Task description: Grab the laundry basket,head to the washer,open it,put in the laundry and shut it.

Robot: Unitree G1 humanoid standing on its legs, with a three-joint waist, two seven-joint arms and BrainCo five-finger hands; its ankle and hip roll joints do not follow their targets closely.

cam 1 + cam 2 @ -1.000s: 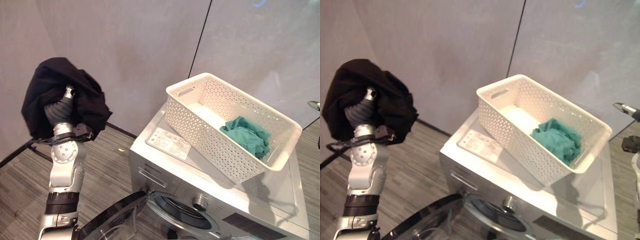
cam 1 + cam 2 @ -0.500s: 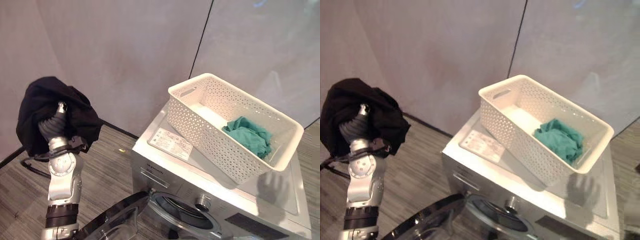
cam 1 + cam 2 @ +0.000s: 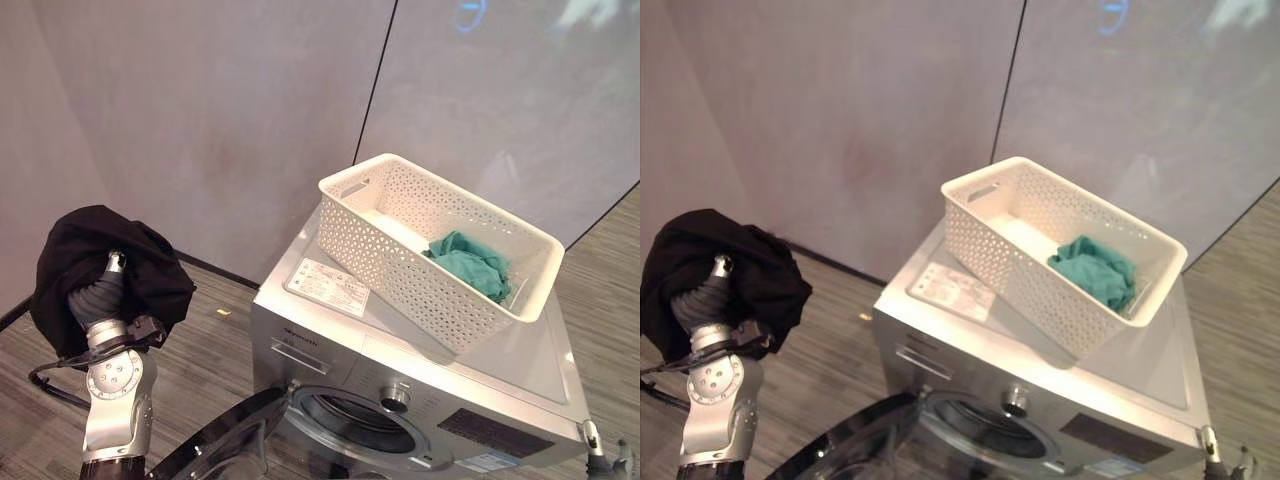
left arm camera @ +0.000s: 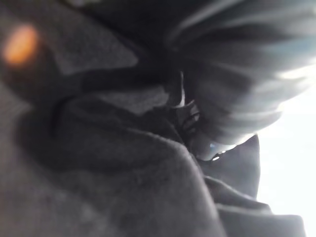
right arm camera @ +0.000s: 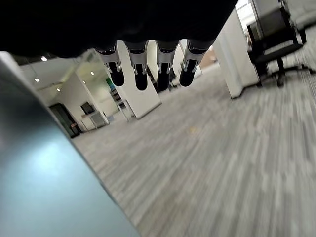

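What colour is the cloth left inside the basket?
Teal green cloth, in the white basket; clearest in the left eye view.

A white basket (image 3: 420, 255) holding a teal cloth (image 3: 466, 262) sits on the washer (image 3: 400, 370), door (image 3: 225, 445) open, while black cloth (image 3: 95, 265) drapes the raised left hand (image 3: 100, 295).
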